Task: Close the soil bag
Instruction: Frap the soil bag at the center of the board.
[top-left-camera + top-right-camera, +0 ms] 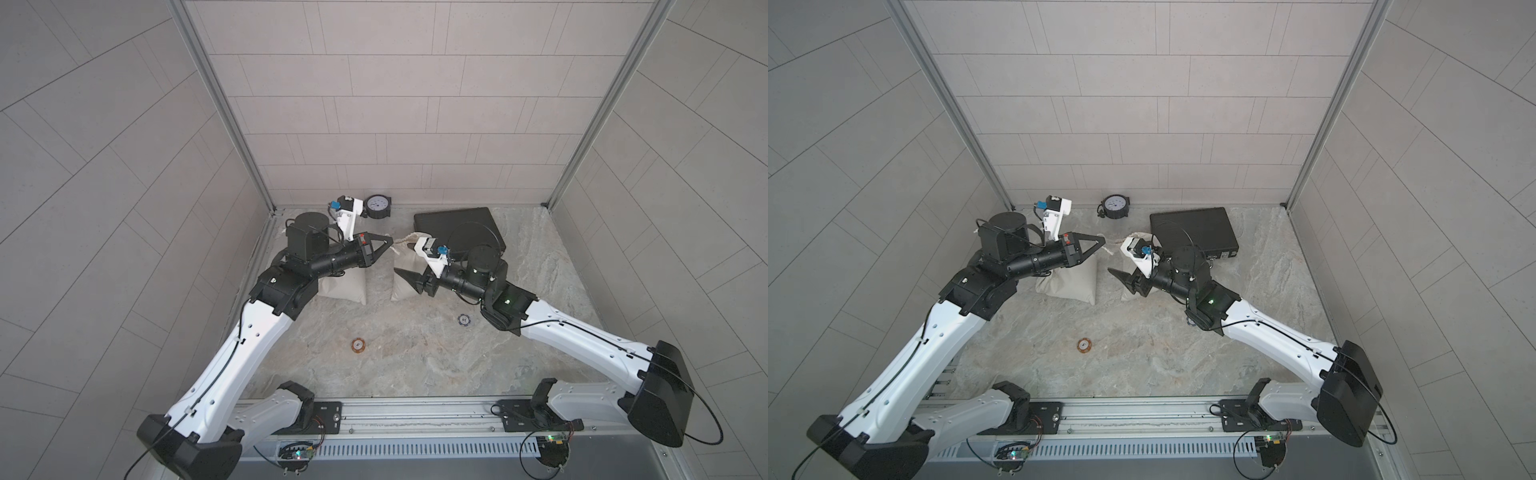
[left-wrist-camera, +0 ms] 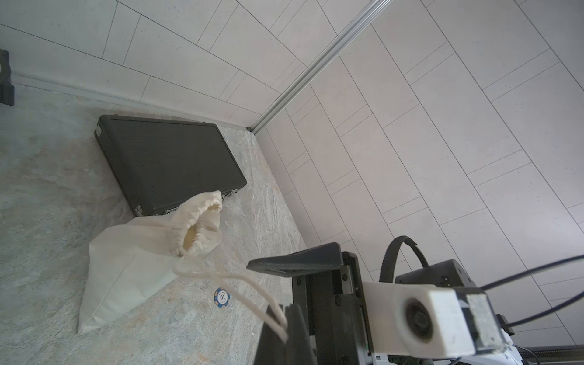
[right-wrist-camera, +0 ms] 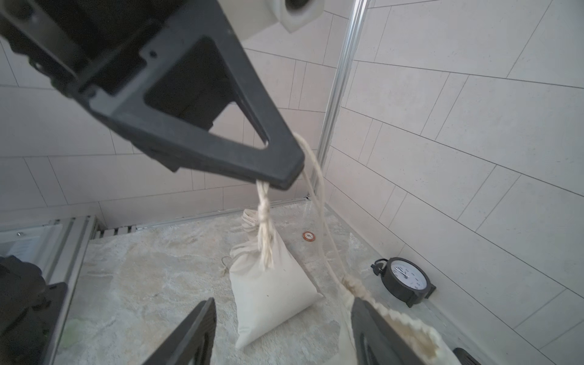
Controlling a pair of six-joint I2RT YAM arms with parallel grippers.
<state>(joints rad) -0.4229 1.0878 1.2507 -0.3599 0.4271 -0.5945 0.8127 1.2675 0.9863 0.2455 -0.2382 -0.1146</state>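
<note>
Noting the setup: the left gripper (image 3: 284, 177) is pressed together on the cord (image 3: 316, 189) of the bag (image 2: 142, 262), with a frayed cord end hanging below its tips. From there the cord runs to the mouth (image 2: 196, 227), which is gathered but not yet drawn shut; pale lining shows inside. In a top view the bag sits at frame centre with its long axis running from lower to upper frame. Its mouth (image 1: 406, 240) is at the upper end, beside the case (image 1: 457, 224) and just right of the left gripper's tips. We judge that the coming pull must therefore go toward frame left, away from the mouth and roughly across the bag's long axis. The right gripper (image 3: 282, 300) is spread and holds nothing that we can see. It hangs over the bag's body, with one finger just beside the mouth in the right wrist view. It is the nearer tool to the bag, so we would expect it to pin the neck while the left arm draws. If nothing pins the neck, the whole bag may slide after the cord instead of cinching. A second bag (image 3: 268, 290) lies to frame left under the left arm, apart from ours and looking already cinched.
</note>
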